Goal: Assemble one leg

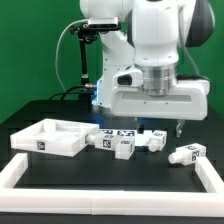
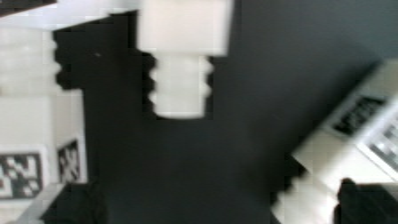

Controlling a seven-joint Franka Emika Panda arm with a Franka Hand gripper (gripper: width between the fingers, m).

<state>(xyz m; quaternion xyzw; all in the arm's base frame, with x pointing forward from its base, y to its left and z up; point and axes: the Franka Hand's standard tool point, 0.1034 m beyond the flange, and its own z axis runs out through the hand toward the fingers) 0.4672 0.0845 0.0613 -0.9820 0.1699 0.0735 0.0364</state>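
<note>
Several legs lie on the black table, small white stubby pegs with square tags. In the exterior view three lie close together at the middle [image 1: 126, 146] and one lies apart at the right [image 1: 188, 153]. My gripper [image 1: 165, 127] hangs just above the table between that group and the single leg. In the wrist view one leg [image 2: 183, 50] lies lengthwise ahead of the gripper [image 2: 214, 207], blurred, and another leg [image 2: 361, 125] lies off to one side. The dark fingertips [image 2: 80, 205] stand wide apart with bare table and one leg's threaded end between them. The gripper is open and empty.
A large white tray-like piece with a raised rim [image 1: 40, 137] lies at the exterior view's left. A white border wall [image 1: 100, 200] runs along the table's front and sides. A green backdrop stands behind.
</note>
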